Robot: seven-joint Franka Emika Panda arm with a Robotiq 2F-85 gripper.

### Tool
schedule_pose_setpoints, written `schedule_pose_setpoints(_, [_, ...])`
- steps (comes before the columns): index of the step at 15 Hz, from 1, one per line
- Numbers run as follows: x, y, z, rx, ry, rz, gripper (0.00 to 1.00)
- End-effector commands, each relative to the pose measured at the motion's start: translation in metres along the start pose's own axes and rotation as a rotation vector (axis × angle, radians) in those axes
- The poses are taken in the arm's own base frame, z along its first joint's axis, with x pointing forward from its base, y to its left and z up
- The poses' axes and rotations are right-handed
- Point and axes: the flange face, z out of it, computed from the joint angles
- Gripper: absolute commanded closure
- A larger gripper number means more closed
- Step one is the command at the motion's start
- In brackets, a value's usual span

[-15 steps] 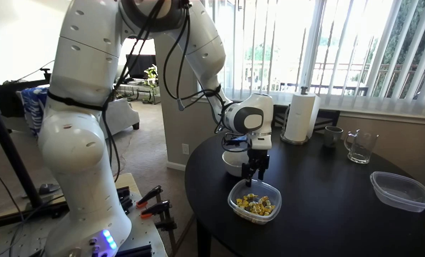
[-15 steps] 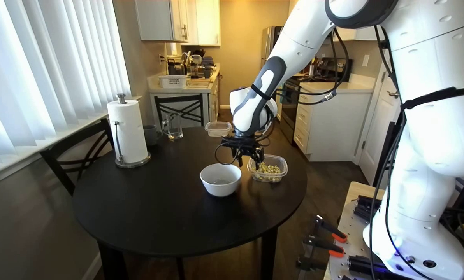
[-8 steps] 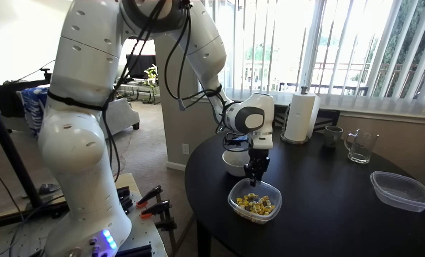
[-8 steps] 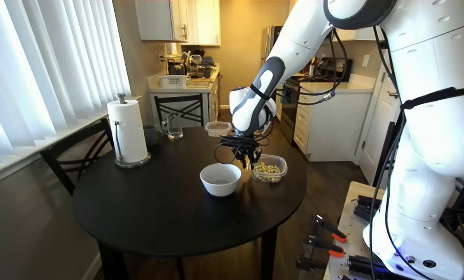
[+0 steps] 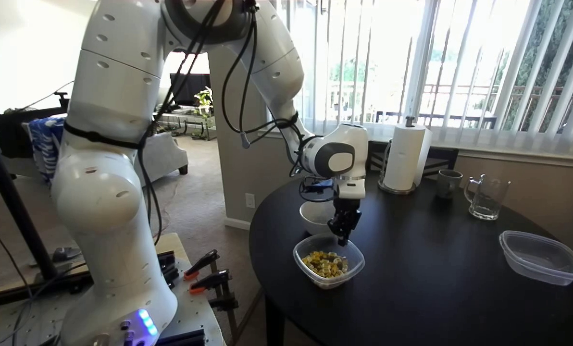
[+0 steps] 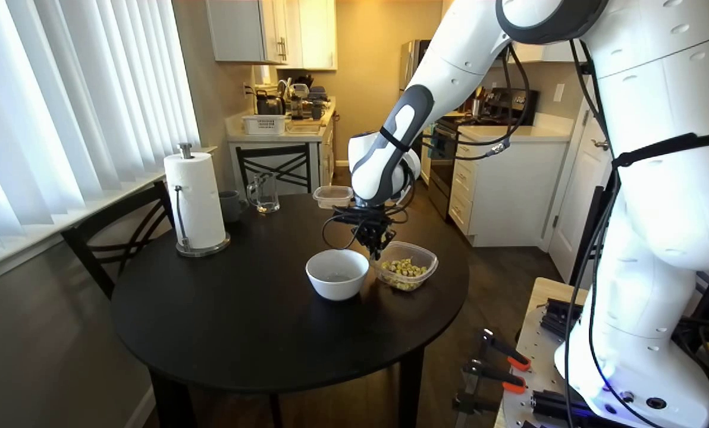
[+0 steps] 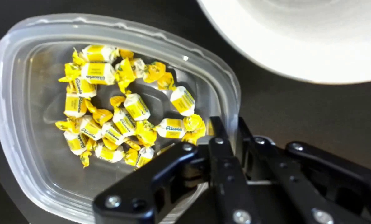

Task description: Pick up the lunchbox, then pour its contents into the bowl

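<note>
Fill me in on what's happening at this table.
The robot's gripper is shut on the edge of a clear lunchbox, one finger on each side of the wall. Inside lies a loose heap of wrapped candies, yellow and white. The white bowl stands close beside, and no candies can be seen in it, so the pouring seems not to have begun. Whether the lunchbox has fully left the table is hard to tell.

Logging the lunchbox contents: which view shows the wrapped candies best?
The wrist view: individual candies show close up, "Ricola" readable on several, though the tool partly covers some. Both exterior views show them as yellowish bits in the lunchbox, print illegible.
</note>
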Motion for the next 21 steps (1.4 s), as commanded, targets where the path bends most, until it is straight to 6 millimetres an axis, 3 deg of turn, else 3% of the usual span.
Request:
schedule_pose_setpoints(1, [-0.005, 0.004, -0.035, 0.077, -0.022, 0.026, 0.97])
schedule_pose_setpoints(7, [0.009, 0.018, -0.104, 0.183, 0.027, 0.047, 0.98])
schedule_pose_setpoints(11, [-0.001, 0.026, -0.143, 0.229, 0.071, 0.018, 0.98])
schedule_pose_setpoints(15, [-0.028, 0.03, -0.176, 0.272, 0.064, -0.049, 0.98])
schedule_pose_setpoints(21, [-0.091, 0.031, -0.225, 0.384, 0.041, -0.162, 0.98])
